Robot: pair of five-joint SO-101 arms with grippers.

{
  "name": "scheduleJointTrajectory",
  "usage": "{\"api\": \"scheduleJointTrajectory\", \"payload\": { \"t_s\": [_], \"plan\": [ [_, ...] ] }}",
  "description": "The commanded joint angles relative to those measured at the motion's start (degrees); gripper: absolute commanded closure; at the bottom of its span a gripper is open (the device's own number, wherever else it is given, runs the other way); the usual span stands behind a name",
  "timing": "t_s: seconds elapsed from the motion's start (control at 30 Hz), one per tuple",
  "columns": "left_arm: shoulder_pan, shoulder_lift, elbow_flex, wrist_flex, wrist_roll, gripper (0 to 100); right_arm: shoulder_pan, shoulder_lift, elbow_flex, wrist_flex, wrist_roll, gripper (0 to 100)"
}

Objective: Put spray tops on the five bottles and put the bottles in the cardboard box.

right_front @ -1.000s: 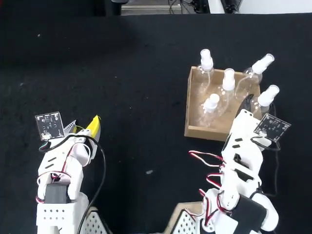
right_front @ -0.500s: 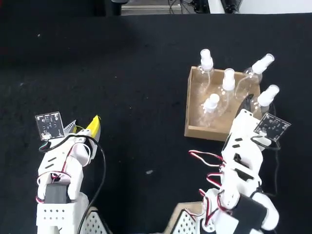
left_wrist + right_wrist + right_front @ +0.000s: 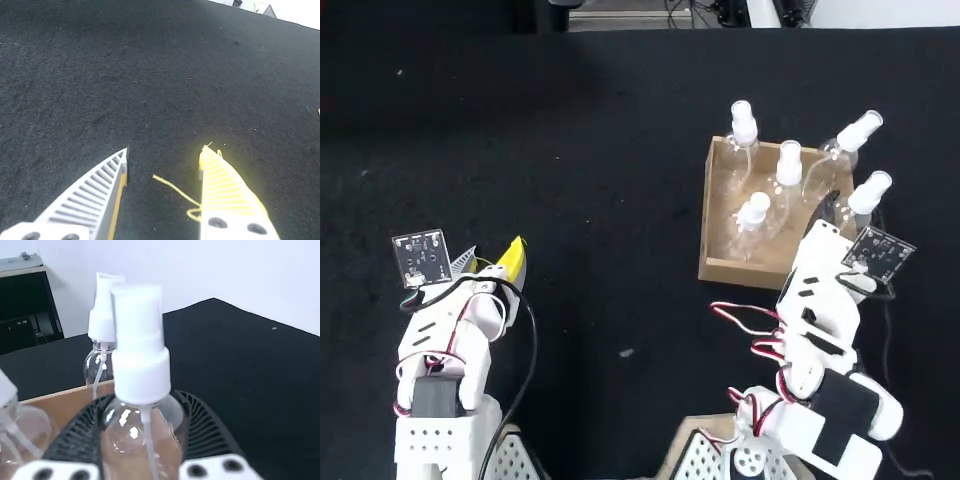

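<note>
The cardboard box [image 3: 715, 215] sits right of centre on the black table. Clear bottles with white spray tops stand in it: one at the back left corner [image 3: 743, 128], one in the middle [image 3: 788, 165], one nearer the front [image 3: 753, 213]. A fourth bottle [image 3: 855, 133] leans at the back right corner. My right gripper [image 3: 845, 212] is shut on the fifth bottle [image 3: 870, 193] at the box's right edge. In the right wrist view the black fingers [image 3: 200, 425] hug that bottle [image 3: 142, 370]. My left gripper [image 3: 495, 255] [image 3: 162, 160] rests open at the left over bare table.
Black cloth covers the table [image 3: 570, 150], with free room left of the box and behind it. A small speck [image 3: 627, 352] lies near the front centre. The arm bases stand at the front edge.
The right arm has shifted slightly, its wrist edging up toward the box with the bottle. The left arm has not moved.
</note>
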Motion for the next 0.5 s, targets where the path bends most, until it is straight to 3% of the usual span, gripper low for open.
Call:
{"api": "scheduleJointTrajectory", "payload": {
  "t_s": [0.0, 0.17, 0.47],
  "plan": [
    [0.13, -0.7, -0.48, -1.23, 0.09, 79, -0.62, 0.13, 0.22, -2.02, 0.18, 98.2],
    [0.13, -0.7, -0.48, -1.23, 0.09, 79, -0.62, 0.13, 0.4, -1.93, 0.18, 89.0],
    [0.13, -0.7, -0.48, -1.23, 0.09, 79, -0.7, 0.13, 0.13, 2.64, 0.18, 88.9]
  ]
}}
